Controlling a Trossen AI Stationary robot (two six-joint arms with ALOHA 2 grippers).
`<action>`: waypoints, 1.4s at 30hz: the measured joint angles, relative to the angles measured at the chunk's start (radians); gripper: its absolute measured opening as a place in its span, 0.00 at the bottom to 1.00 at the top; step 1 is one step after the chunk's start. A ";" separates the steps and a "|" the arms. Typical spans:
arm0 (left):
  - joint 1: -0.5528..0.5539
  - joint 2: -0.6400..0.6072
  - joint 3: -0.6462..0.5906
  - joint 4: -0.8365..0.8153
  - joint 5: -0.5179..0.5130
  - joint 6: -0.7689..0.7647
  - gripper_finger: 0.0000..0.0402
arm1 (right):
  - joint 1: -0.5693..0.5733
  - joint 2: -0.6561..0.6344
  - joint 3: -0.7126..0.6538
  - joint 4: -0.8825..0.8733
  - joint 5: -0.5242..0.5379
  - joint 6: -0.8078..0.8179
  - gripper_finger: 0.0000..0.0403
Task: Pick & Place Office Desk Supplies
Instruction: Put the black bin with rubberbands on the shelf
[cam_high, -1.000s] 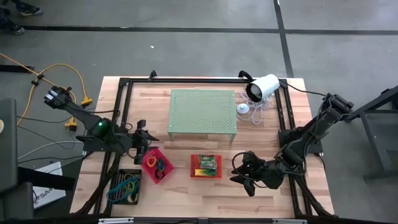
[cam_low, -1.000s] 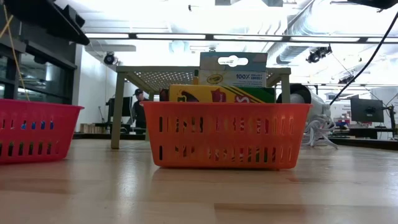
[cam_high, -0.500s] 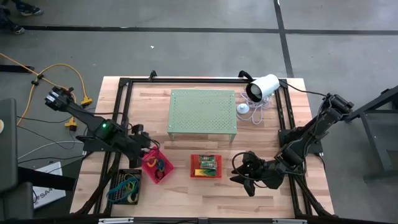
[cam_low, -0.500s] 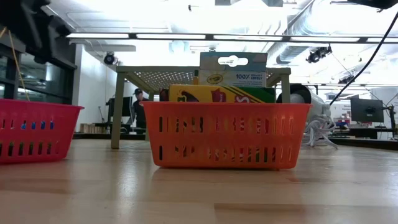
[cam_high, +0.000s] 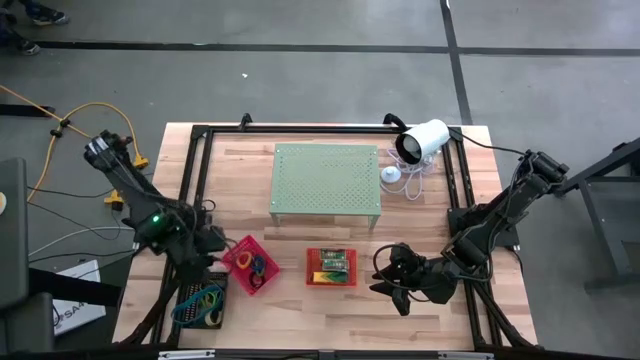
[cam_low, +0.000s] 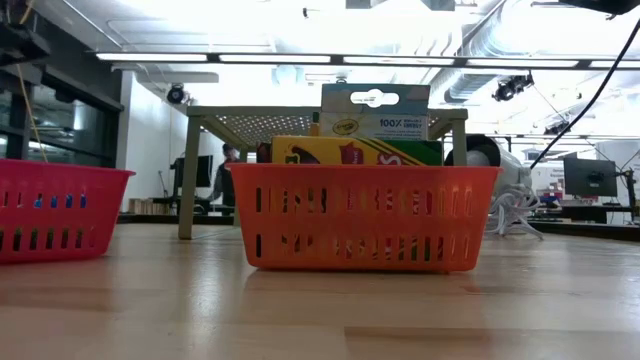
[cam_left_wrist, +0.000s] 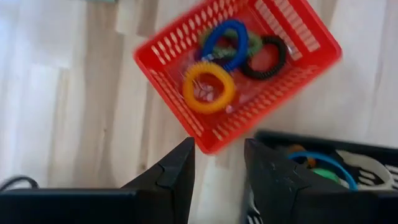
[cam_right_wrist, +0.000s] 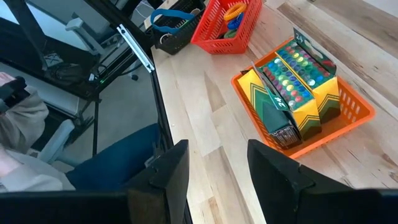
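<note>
Coiled rings, yellow (cam_left_wrist: 208, 87), blue (cam_left_wrist: 227, 45) and black (cam_left_wrist: 267, 57), lie in a red tray (cam_high: 250, 266). Blue and green bands (cam_left_wrist: 323, 169) lie in a black tray (cam_high: 201, 300) near the front left. Green-and-yellow crayon packs (cam_right_wrist: 292, 87) stand in an orange tray (cam_high: 332, 266). My left gripper (cam_left_wrist: 219, 177) hangs open over the bare table between the red tray's corner and the black tray, pointing steeply down; in the high view my left gripper (cam_high: 212, 262) shows at the red tray's left. My right gripper (cam_high: 392, 277) waits open to the right of the orange tray, nothing between its fingers.
A pale green perforated stand (cam_high: 326, 180) occupies the table's far middle. A white camera (cam_high: 422, 142) with its cable sits at the far right. A black frame (cam_high: 196, 160) runs along the table's edges. Bare wood lies in front of the orange tray.
My left gripper has swung from beside the red tray's far left corner toward the table's near edge and a little left. It has tipped from a slant to steeply down and rolled. Its fingers stay apart. The trays and their contents have not moved.
</note>
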 joint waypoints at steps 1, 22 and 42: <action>-0.026 0.006 0.000 0.000 0.000 -0.025 0.33 | 0.000 0.000 0.000 0.000 0.000 0.000 0.37; -0.280 0.154 0.000 0.000 0.033 -0.253 0.33 | 0.000 0.000 0.000 0.000 0.000 0.000 0.37; -0.176 0.162 -0.074 0.098 0.140 -0.117 0.33 | 0.000 0.000 0.000 0.000 0.000 0.000 0.37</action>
